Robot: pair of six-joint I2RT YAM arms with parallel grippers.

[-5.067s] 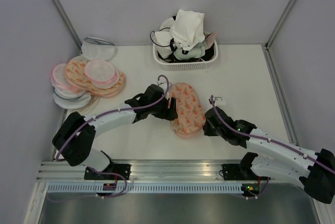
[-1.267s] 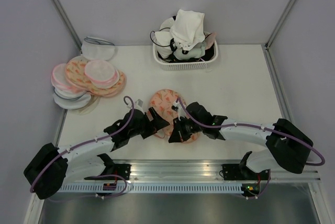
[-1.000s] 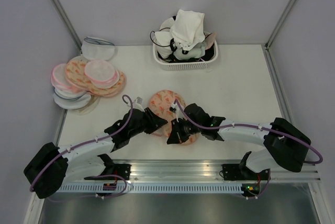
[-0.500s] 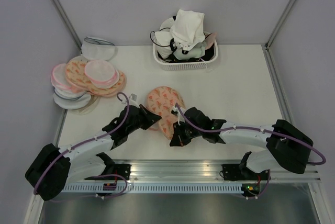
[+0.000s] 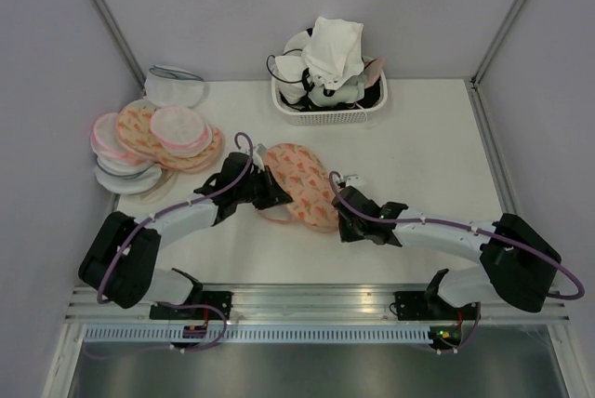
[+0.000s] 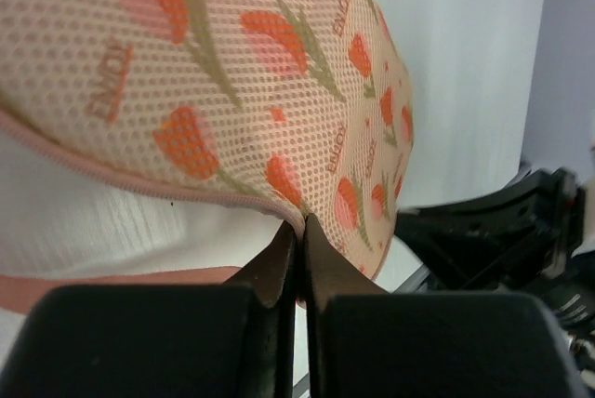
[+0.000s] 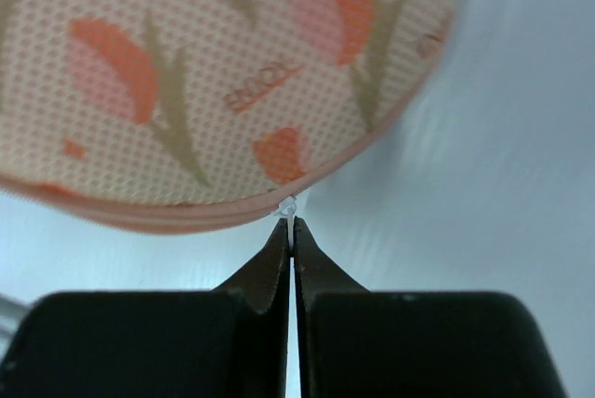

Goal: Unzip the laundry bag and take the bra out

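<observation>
At the left of the top view we see a pile of peach and white-pink pouches [image 5: 153, 142] on the bench [image 5: 428, 138], with a single white pouch [image 5: 175, 86] above it near the back wall; both lie well apart from the work. The left arm reaches up and right past this pile, and its wrist hides the left rim of the laundry bag [image 5: 302, 184], which lies near the middle of the bench, long axis running from upper left to lower right. The left end effector [image 5: 282, 195] is clenched: in its wrist view the end effector [image 6: 299, 231] has both fingers pressed together on the bag's pink zip edging [image 6: 139, 170], with the printed mesh [image 6: 232, 54] rising above. Under that edging a white surface shows, then a second pink edge; we cannot tell whether this is the bag's inside or the bench. In the upper middle of the top view stands a white basket [image 5: 325, 117] heaped with white garments, apart from the bag. At the bag's lower right rim the right end effector [image 5: 340, 219] is also clenched; in its wrist view the end effector [image 7: 290, 223] pinches a small white zip pull [image 7: 288, 205] at the pink edge. The dark right arm shows at the right of the left wrist view.
</observation>
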